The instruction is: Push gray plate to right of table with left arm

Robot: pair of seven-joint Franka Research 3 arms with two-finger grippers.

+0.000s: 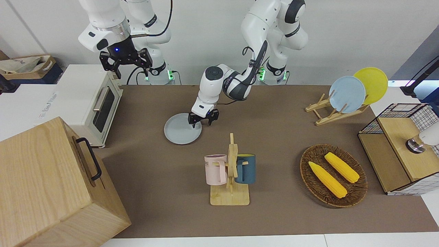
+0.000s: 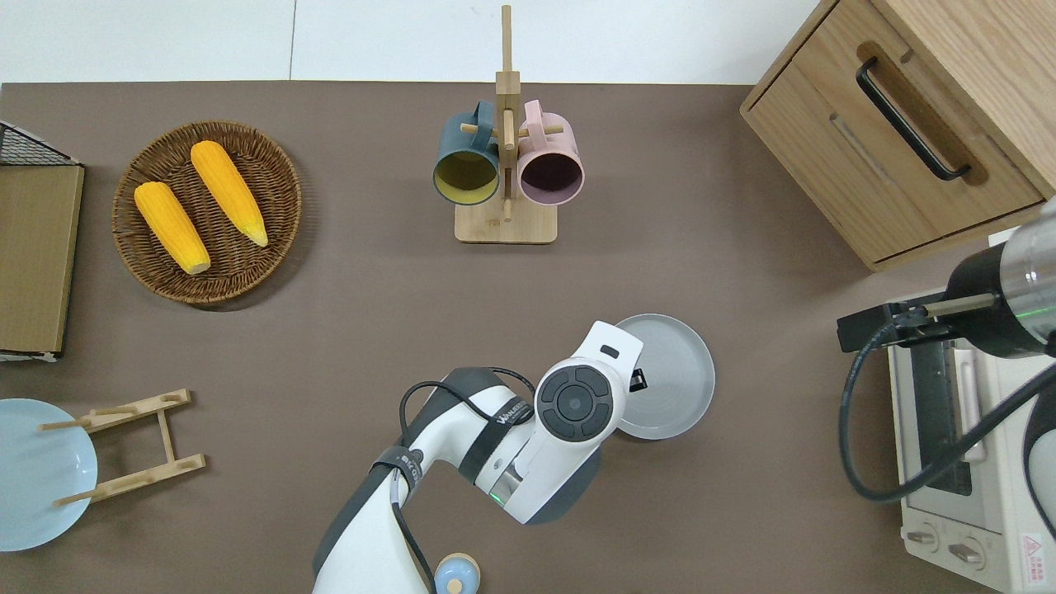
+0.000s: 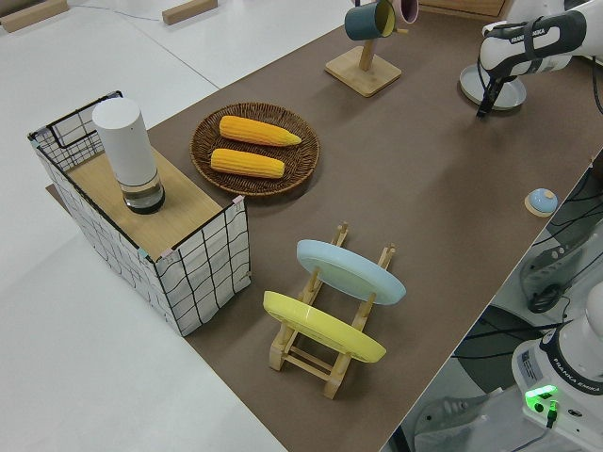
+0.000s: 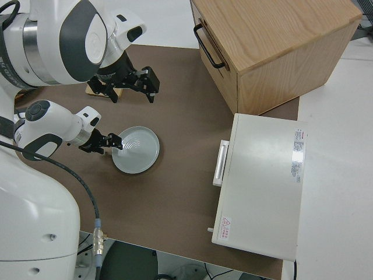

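My right arm is parked, its hand (image 1: 125, 63) spread open.

My left hand (image 1: 203, 120) sits low at the gray plate (image 1: 182, 129), at the rim edge that faces my left arm's end of the table (image 1: 281, 137). Fingers (image 4: 116, 140) are parted and empty; in the right side view one fingertip reaches over the rim. Whether it touches the plate, I cannot tell.

Gray plate lies flat on the table, toward my right arm's end. The white toaster oven (image 1: 90, 103) stands further toward that end, well apart from the plate.

Toward my left arm's end, about as near to me as the plate: wooden dish rack (image 1: 332, 111) with a blue plate (image 1: 347, 94) and a yellow plate (image 1: 372, 84) on edge.

Farther out from the plate: mug stand (image 1: 230, 185) with a pink mug (image 1: 215, 169) and a dark blue mug (image 1: 245, 168) hung on either side. Beside it toward my left arm's end, wicker basket (image 1: 308, 171) holding two corn cobs (image 1: 327, 179).

Farthest, at my right arm's end: wooden cabinet (image 1: 48, 192), black handle.
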